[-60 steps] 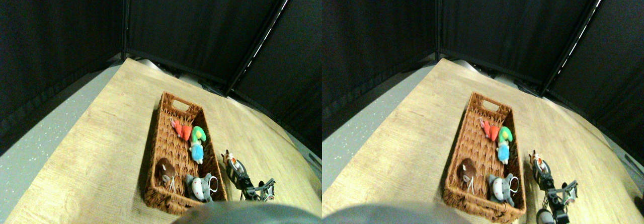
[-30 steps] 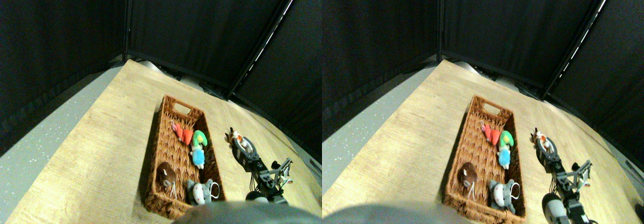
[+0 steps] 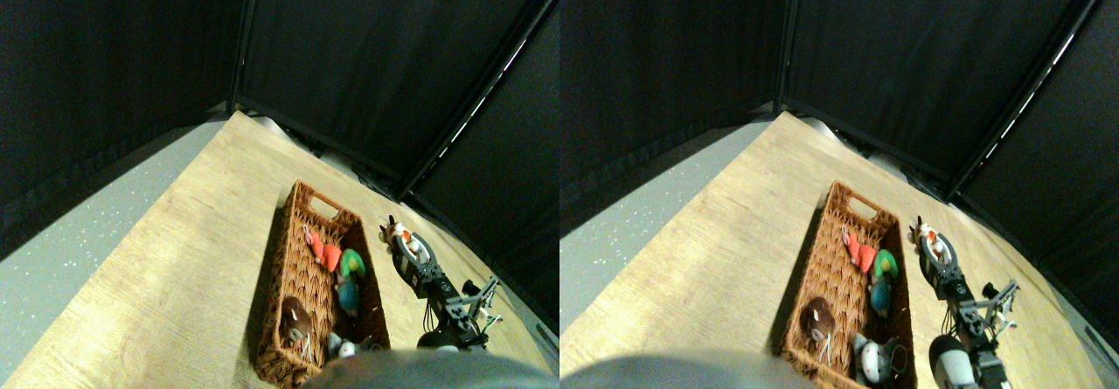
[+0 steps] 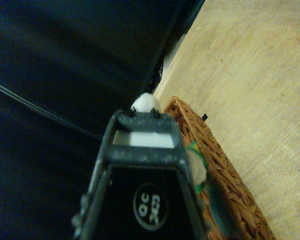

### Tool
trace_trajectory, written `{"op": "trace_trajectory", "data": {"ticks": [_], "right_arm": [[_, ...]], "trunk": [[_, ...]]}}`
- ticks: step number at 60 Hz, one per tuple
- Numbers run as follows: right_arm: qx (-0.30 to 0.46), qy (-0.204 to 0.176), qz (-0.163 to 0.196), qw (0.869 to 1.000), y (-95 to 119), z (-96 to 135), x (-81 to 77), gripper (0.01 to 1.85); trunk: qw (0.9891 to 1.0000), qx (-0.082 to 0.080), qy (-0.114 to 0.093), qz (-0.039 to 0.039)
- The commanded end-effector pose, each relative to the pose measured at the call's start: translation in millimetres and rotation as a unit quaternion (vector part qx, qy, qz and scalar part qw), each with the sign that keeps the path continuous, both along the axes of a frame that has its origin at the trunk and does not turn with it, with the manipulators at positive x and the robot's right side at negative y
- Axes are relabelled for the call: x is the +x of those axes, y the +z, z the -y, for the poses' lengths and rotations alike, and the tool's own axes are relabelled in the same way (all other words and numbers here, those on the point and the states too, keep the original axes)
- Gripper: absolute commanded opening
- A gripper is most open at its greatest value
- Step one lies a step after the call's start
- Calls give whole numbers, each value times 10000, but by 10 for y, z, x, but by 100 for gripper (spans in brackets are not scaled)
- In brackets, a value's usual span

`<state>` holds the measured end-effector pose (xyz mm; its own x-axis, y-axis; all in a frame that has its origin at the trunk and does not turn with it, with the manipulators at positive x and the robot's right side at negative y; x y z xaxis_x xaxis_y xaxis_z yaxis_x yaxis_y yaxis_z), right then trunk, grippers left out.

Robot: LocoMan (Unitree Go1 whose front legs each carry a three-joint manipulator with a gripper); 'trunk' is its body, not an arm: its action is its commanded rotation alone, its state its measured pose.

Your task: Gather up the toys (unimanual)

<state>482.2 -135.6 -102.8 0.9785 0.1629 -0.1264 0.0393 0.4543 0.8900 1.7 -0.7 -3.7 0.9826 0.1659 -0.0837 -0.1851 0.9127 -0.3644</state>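
Roughly left to right: long brown wicker basket [image 3: 316, 297] on the light wood bench [image 3: 175, 275] already holds a brown plush [image 3: 295, 317], a red plush [image 3: 325, 253], a green one [image 3: 351, 263] and a blue one [image 3: 348, 295]. Just right of its far rim, the right pincer [image 3: 406, 242] is clamped on the small white-orange plush toy [image 3: 399, 231]. Basket lies left of the pincer, long axis running away from the robot; likely next a short leftward carry over the rim.

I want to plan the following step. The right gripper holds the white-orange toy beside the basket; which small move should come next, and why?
Probably carry the white-orange toy sideways until it is over the basket, then release. The right gripper holds it raised just outside the basket's far right rim, while the red toy, green toy and brown toy already lie inside.
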Motion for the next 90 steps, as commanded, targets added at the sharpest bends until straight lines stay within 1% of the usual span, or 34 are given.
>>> {"op": "trace_trajectory", "data": {"ticks": [1, 9, 17, 21, 36, 38, 39, 40, 41, 42, 43, 44, 45, 47, 48, 50, 51, 53, 60, 64, 66, 67, 68, 70, 71, 72, 76, 78, 79, 83, 84, 86, 88, 90], "right_arm": [[88, 120, -8, 9999, -1, -58, -18, 6], [187, 154, -48, 9997, -38, -177, -35, 6], [113, 249, -91, 9996, -67, -222, -43, 6], [127, 302, -104, 9994, -81, -227, -44, 6], [254, 294, -106, 9992, -128, -185, -46, 6], [216, 514, -191, 9983, -124, -172, -57, 7], [169, 525, -220, 9982, -118, -170, -65, 18], [109, 531, -239, 9982, -116, -166, -70, 37], [27, 529, -240, 9983, -116, -160, -73, 60], [27, 529, -240, 9983, -116, -160, -73, 60], [-101, 485, -199, 9986, -114, -153, -82, 85], [-280, 519, -177, 9981, -112, -145, -85, 104], [-439, 598, -170, 9971, -109, -135, -83, 116], [-358, 561, -163, 9976, -104, -116, -86, 132], [-358, 561, -163, 9976, -104, -116, -86, 132], [-393, 606, -169, 9972, -98, -99, -77, 138], [-400, 610, -163, 9972, -93, -95, -76, 139], [-352, 493, -105, 9981, -86, -90, -84, 137], [-383, 407, -23, 9984, -67, -61, -84, 134], [-413, 235, 94, 9988, -59, -20, -70, 129], [-411, 233, 109, 9988, -55, -3, -60, 127], [-403, 215, 124, 9989, -49, 16, -51, 125], [-327, 83, 176, 9993, -42, 32, -53, 120], [-460, 81, 308, 9984, -30, 73, -39, 110], [-601, -42, 330, 9976, -21, 101, -30, 107], [-601, -42, 330, 9976, -21, 101, -30, 107], [-481, -237, 431, 9976, 14, 229, -10, 105], [-453, -239, 487, 9975, 17, 267, 4, 105], [-463, -179, 526, 9974, 20, 311, 24, 102], [-653, -291, 714, 9949, 35, 468, 64, 95], [-653, -291, 714, 9949, 35, 468, 64, 95], [-754, -510, 793, 9927, 46, 534, 66, 93], [-722, -557, 803, 9926, 59, 594, 55, 93], [-737, -707, 816, 9914, 78, 620, 18, 98]], "trunk": [[9998, -75, 176, 42], [9997, -106, 221, 44], [9997, -120, 223, 39], [9997, -113, 221, 39], [9998, -73, 169, 24], [9998, -66, 166, 23], [9998, -65, 164, 23], [9998, -65, 162, 23], [9998, -65, 162, 23], [9999, -58, 157, 21], [9999, -53, 150, 15], [9999, -52, 149, 15], [9999, -51, 148, 15], [9999, -50, 145, 17], [9999, -50, 145, 17], [9999, -50, 145, 17], [9999, -32, 125, 15], [9999, -31, 123, 16], [10000, -4, 93, 4], [10000, 22, 54, -6], [10000, 28, 40, -7], [10000, 32, 34, -7], [10000, 43, 19, -9], [10000, 65, -8, -16], [10000, 71, -14, -18], [10000, 77, -20, -19], [9999, 123, -84, -22], [9998, 144, -120, -20], [9998, 152, -132, -20], [9996, 201, -208, -23], [9995, 218, -225, -18], [9994, 237, -247, -19], [9993, 256, -268, -31], [9992, 280, -298, -40]]}}
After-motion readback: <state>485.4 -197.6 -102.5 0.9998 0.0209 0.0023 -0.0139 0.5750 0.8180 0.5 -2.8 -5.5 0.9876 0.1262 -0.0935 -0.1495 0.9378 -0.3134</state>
